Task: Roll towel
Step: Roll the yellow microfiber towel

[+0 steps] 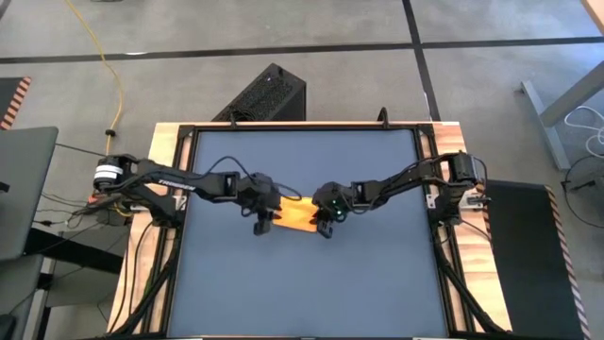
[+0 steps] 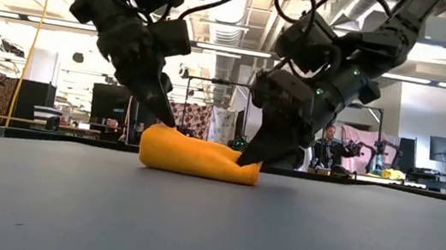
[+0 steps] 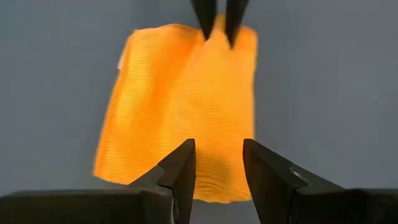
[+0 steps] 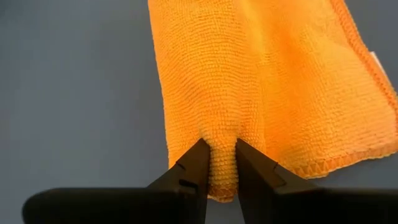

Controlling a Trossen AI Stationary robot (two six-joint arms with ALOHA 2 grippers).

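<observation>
Towel [image 1: 297, 216] lies at centre of the high view on the dark blue table [image 1: 302, 283], between the two arms, already bunched into a low hump rather than spread flat.

Right gripper [image 4: 221, 163] sits at the towel's right-hand end in the high view, fingers pressed together on a ridge of cloth near the edge.

Left gripper [image 3: 217, 165] at the opposite end, just over the cloth. Fingers spread a little, fabric showing between the tips; no clear pinch visible.

Step, as judged: taking hold of both ends, the roll barely started.

Next move likely needs the left fingers closing on their edge, then both ends turned over together and evenly, so the cloth winds instead of sliding or skewing.
</observation>
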